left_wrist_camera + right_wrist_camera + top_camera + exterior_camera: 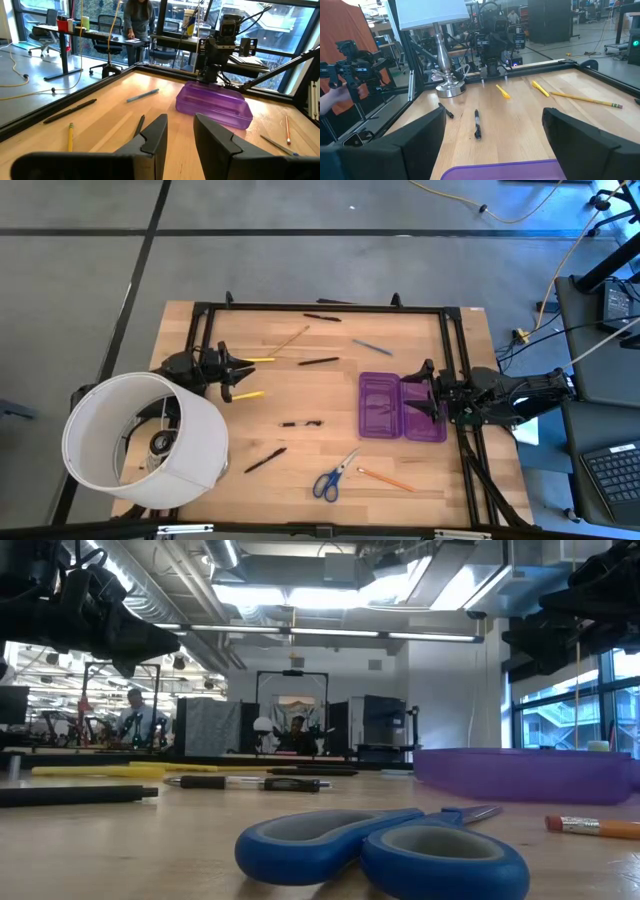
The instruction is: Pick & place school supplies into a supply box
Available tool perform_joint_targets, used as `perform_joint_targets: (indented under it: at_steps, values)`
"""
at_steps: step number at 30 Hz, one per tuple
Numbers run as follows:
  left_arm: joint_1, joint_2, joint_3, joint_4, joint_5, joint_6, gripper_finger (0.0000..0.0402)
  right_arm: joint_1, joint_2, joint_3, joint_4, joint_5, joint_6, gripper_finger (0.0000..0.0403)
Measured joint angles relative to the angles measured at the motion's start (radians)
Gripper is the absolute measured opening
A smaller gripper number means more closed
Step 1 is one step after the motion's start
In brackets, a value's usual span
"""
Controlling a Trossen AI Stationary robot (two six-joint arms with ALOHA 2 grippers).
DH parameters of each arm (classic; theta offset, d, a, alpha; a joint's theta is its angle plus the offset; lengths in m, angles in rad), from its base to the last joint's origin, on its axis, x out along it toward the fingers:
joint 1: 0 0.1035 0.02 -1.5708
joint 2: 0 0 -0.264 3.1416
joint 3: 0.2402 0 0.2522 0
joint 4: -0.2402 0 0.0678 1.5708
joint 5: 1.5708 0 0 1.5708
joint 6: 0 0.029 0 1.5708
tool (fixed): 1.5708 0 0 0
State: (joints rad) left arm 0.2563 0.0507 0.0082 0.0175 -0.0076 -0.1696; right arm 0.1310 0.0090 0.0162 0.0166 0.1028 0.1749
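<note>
The left tool [236,376], fingers a little apart and holding nothing, sat between two yellow highlighters [262,360] pointing across the worktop, while the wide-open right tool [428,393] hung over the purple box [378,406].

Left arm reaches in from its side, wrist level, left gripper [240,376] raised off the counter with a narrow gap showing between its empty fingers [152,137]. Opposite, the right arm faces it, right gripper [425,392] spread wide, holding nothing.

white lampshade lamp [145,442], wooden table [300,400]
</note>
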Motion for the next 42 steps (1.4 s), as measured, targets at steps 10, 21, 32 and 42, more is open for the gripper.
perform_joint_targets:
  at_steps: [10, 21, 32, 42]
  values:
    - [0.000, 0.000, 0.000, 0.001, 0.000, 0.000, 0.0088, 0.000, 0.000, 0.000, 0.000, 0.000, 0.003, 0.0334]
    - [0.000, 0.000, 0.000, 0.001, 0.000, 0.000, 0.0088, 0.000, 0.000, 0.000, 0.000, 0.000, 0.029, 0.0334]
    - [0.001, 0.000, 0.000, 0.033, -0.009, 0.028, 0.0089, 0.000, 0.000, 0.000, 0.000, -0.017, 0.103, 0.0334]
    - [0.001, 0.000, 0.000, 0.039, -0.130, 0.032, 0.0146, 0.000, 0.000, 0.000, 0.000, -0.023, 0.182, 0.0334]
